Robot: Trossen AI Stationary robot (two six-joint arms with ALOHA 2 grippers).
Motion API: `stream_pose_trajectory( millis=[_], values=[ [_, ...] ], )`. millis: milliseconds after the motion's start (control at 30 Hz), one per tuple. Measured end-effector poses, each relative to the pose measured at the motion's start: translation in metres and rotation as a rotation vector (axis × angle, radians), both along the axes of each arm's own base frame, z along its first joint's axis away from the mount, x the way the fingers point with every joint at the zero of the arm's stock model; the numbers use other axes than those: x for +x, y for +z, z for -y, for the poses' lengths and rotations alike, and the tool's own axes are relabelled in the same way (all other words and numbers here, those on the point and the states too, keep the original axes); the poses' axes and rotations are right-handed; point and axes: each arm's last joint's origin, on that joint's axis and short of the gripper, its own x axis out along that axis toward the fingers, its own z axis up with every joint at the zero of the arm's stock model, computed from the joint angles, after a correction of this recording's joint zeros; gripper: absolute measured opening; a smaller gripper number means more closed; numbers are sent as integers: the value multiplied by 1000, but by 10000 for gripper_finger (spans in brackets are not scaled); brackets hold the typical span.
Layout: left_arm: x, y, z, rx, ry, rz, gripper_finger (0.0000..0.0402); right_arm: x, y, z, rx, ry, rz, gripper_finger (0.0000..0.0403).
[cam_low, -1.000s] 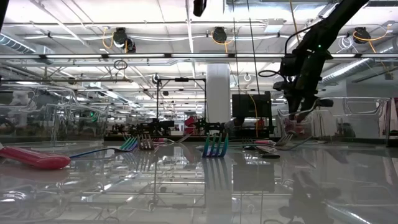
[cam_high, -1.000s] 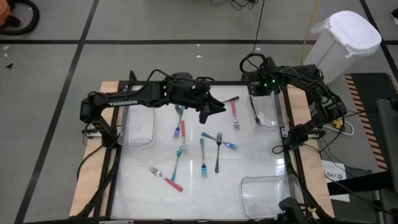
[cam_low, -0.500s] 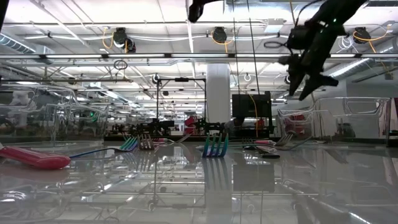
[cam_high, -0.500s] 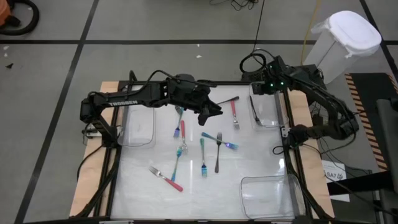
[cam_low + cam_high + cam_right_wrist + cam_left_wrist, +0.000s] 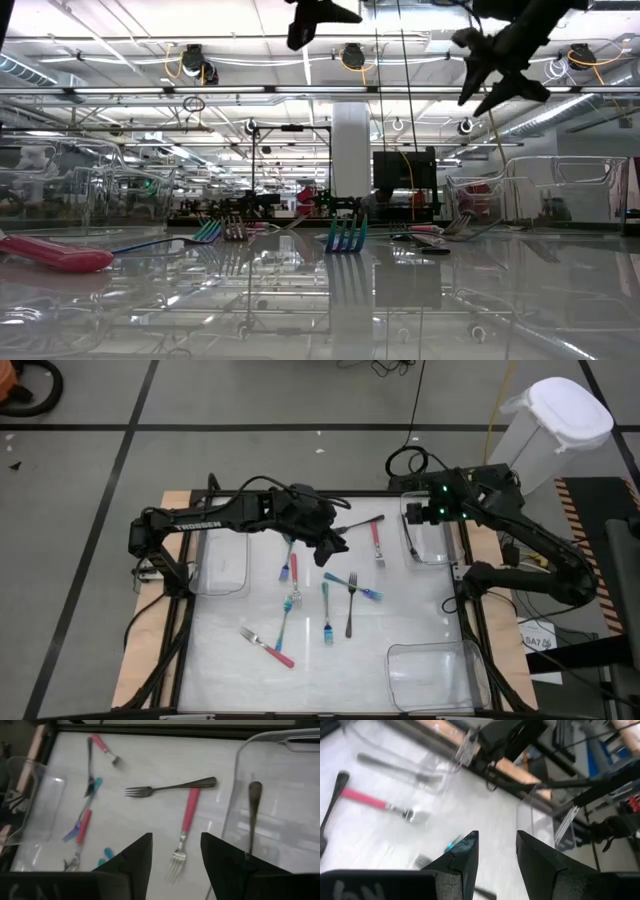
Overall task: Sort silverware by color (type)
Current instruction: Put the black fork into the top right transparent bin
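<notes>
Several forks lie flat on the white table (image 5: pixel 420 610): a black one (image 5: pixel 365 522) and a pink-handled one (image 5: pixel 377 545) at the far right, teal ones (image 5: pixel 352 585) (image 5: pixel 326 610) in the middle, and a pink one (image 5: pixel 268 645) near the front. One black fork (image 5: pixel 252 815) lies in the far right bin (image 5: pixel 430 535). My left gripper (image 5: pixel 335 545) hangs open high over the table's middle, tipped downward, with nothing in it (image 5: pixel 497 845). My right gripper (image 5: pixel 412 512) is open and empty, high above the far right bin (image 5: pixel 175 845).
A clear bin (image 5: pixel 222 565) stands at the table's left and another (image 5: pixel 430 670) at the near right corner. More forks (image 5: pixel 290 555) (image 5: pixel 288 615) and a black one (image 5: pixel 350 610) lie left of and near the middle. Cables run along the far right corner.
My right gripper has risen out of the far right bin, going well up above the table; the black fork stays in the bin. My left gripper has tipped its fingers downward over the table's middle without travelling much.
</notes>
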Motion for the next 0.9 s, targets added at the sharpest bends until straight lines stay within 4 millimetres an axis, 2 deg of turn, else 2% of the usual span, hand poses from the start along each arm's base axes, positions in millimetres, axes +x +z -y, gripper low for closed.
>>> stream_pose_trajectory(
  millis=[333, 533, 700, 900],
  values=[
    [-8, -17, 1, -74, 42, -201, 134, 12, 4, -27, -68, 110, -12, 164],
    [-3, -32, 4, -230, 156, -306, 134, 17, 4, -36, -128, 212, -45, 164],
    [8, -44, 20, -327, 243, -350, 134, 19, 4, -40, -172, 286, -74, 164],
    [23, -61, 49, -401, 333, -382, 134, 17, -1, -49, -101, 420, -107, 164]
  ],
)
